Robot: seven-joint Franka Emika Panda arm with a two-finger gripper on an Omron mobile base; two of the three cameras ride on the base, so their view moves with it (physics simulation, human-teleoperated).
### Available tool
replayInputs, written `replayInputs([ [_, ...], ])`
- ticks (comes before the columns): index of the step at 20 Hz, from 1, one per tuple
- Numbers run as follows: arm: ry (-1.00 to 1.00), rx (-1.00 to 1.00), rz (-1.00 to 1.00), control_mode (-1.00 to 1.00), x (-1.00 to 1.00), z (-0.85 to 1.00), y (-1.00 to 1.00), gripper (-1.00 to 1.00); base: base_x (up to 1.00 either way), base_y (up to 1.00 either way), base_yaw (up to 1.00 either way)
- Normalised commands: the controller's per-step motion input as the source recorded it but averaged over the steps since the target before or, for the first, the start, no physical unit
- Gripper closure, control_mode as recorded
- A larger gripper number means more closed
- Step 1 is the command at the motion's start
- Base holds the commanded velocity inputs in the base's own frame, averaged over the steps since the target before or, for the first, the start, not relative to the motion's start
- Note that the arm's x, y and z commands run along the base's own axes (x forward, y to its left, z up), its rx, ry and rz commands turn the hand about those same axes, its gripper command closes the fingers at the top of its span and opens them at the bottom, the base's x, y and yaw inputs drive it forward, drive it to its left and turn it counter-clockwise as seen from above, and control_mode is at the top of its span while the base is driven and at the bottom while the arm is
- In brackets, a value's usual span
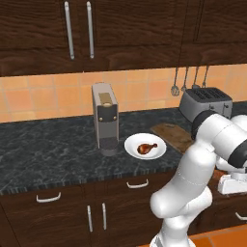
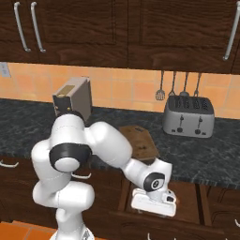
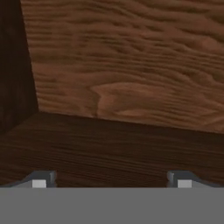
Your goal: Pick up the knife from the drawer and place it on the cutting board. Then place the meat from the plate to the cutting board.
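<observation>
My gripper [image 3: 111, 181] is open, its two fingertips [image 3: 39, 183] standing wide apart with nothing between them. It points into the open drawer [image 3: 122, 65], where bare brown wood and a dark corner show. The knife is out of view. From the right base view the hand [image 2: 153, 205] hangs low inside the drawer [image 2: 190, 197], below the counter edge. The meat [image 1: 146, 147] lies on the white plate [image 1: 131, 143] on the counter. The wooden cutting board [image 1: 173, 135] [image 2: 140, 140] lies just right of the plate, partly behind my arm.
A coffee machine [image 1: 104, 116] stands left of the plate. A toaster [image 2: 188, 116] sits at the back right, with metal utensils [image 2: 178, 84] hanging on the tiled wall above it. Dark cabinets run overhead and below the black counter [image 1: 48, 149].
</observation>
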Motion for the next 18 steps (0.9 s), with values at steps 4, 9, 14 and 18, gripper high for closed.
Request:
replayInputs([
  [4, 0.04, 0.04, -0.05, -1.0, -0.77, 0.0, -0.18, -1.0, 0.0, 0.0, 0.0],
  [9, -0.01, 0.04, -0.03, -1.0, -0.89, 0.0, -0.15, -1.0, 0.0, 0.0, 0.0],
  [14, -0.14, 0.0, 0.0, -1.0, -0.37, 0.27, 0.0, -1.0, 0.0, 0.0, 0.0],
  [18, -0.32, 0.0, 0.03, -1.0, 0.43, 0.68, 0.0, -1.0, 0.0, 0.0, 0.0],
])
